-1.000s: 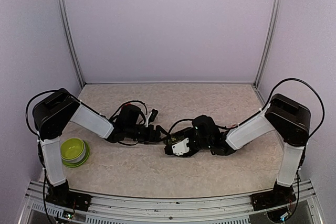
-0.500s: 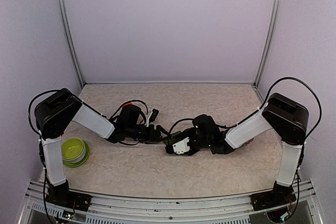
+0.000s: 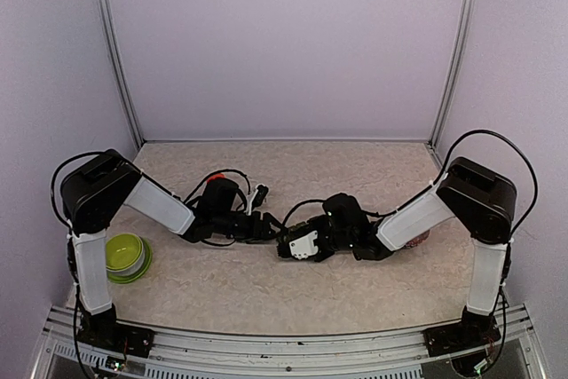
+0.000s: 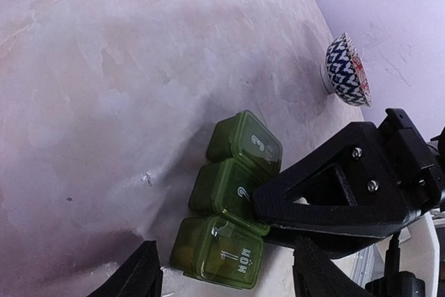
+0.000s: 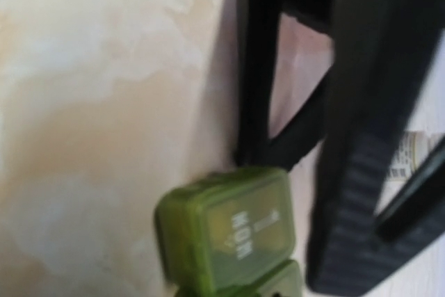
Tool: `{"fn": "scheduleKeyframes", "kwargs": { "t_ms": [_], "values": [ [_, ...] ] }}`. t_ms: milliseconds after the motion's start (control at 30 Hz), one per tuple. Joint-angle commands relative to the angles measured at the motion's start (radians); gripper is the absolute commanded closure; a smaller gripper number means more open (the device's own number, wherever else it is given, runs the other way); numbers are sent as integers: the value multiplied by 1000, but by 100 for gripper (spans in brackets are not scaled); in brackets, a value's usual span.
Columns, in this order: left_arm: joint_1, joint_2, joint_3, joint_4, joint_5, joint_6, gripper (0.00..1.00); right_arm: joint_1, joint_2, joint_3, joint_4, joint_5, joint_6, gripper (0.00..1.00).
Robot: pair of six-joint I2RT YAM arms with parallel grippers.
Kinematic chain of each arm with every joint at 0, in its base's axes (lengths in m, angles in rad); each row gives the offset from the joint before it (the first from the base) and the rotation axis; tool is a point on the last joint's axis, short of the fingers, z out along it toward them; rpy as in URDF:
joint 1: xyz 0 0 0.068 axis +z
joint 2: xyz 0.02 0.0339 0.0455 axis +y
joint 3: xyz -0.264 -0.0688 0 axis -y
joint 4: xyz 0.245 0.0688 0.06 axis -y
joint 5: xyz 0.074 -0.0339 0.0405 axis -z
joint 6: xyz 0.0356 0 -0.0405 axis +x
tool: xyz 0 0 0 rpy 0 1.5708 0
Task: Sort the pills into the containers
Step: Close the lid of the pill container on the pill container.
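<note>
The containers (image 4: 233, 203) are a dark green strip of three closed compartments marked MON 1, 2 and 3, lying on the table; they also show in the right wrist view (image 5: 226, 231). My left gripper (image 4: 229, 276) is open, with its fingers on either side of the MON end. My right gripper (image 4: 268, 217) has its black fingers close together, pinching the strip's edge at the middle compartment. In the top view the left gripper (image 3: 269, 226) and the right gripper (image 3: 293, 242) meet at mid-table. No loose pills show.
A lime-green bowl (image 3: 124, 255) sits by the left arm's base. A blue-and-white patterned bowl (image 4: 348, 71) stands beyond the strip near the right wall. The left gripper's fingers (image 5: 354, 193) crowd the right wrist view.
The right arm has edged slightly left; both grippers stay at the strip in the middle of the table.
</note>
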State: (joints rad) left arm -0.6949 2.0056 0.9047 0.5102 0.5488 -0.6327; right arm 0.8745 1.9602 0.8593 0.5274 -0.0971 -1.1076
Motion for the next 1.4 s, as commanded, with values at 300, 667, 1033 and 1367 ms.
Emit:
{"fn": "scheduleKeyframes", "kwargs": {
  "t_ms": [300,667,1033,1367],
  "values": [
    [3,64,-1,-38,25,-22,38,-4,55,22,-13,-24,44,82],
    [16,34,6,-46,18,-14,34,-3,-23,44,-77,-31,118,53],
    [23,-139,-31,-113,-90,17,1,0,-206,-49,-66,-5,315,25],
    [-118,-297,-63,-194,-219,-32,1,0,-481,-177,-145,121,599,0]
  ]
}}
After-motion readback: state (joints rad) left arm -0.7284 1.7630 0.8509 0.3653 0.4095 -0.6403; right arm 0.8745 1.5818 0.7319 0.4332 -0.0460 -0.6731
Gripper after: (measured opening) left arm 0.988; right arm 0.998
